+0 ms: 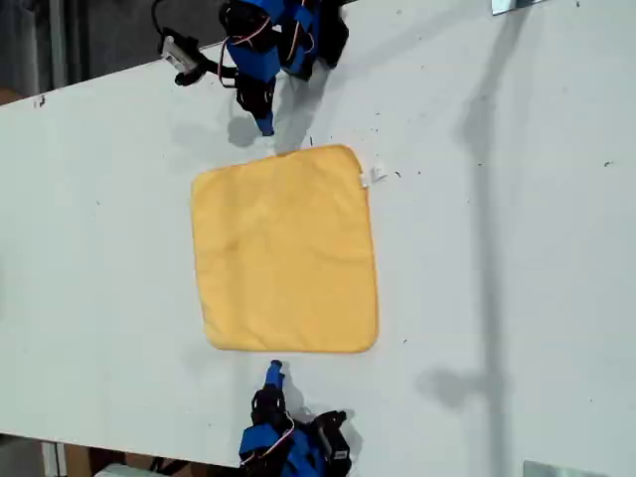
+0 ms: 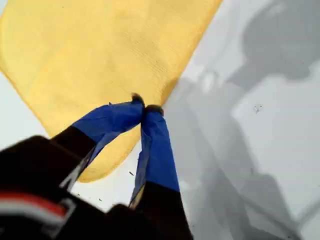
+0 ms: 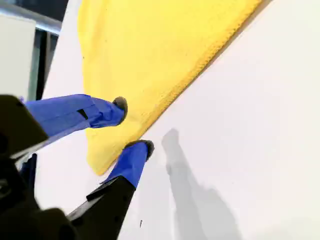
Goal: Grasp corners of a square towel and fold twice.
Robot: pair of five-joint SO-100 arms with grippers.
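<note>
The yellow towel (image 1: 283, 248) lies flat and unfolded on the white table, its white tag (image 1: 374, 175) at the corner on the exterior view's upper right. One arm's gripper (image 1: 264, 124) points at the towel's top edge and another's (image 1: 275, 370) at its bottom edge; the wrist views do not settle which is which. My first gripper (image 2: 145, 107) is shut with nothing in it, over an edge of the towel (image 2: 100, 50) near a rounded corner (image 2: 100, 169). My second gripper (image 3: 132, 125) is open, straddling an edge of the towel (image 3: 150, 50) close to a corner (image 3: 97, 161).
Bare white table (image 1: 497, 248) spreads wide to the exterior view's right and left of the towel. A small camera on a cable (image 1: 181, 52) is mounted on the top arm's wrist. The table's edges run close behind both arm bases. Long pole shadows (image 1: 485, 199) cross the right side.
</note>
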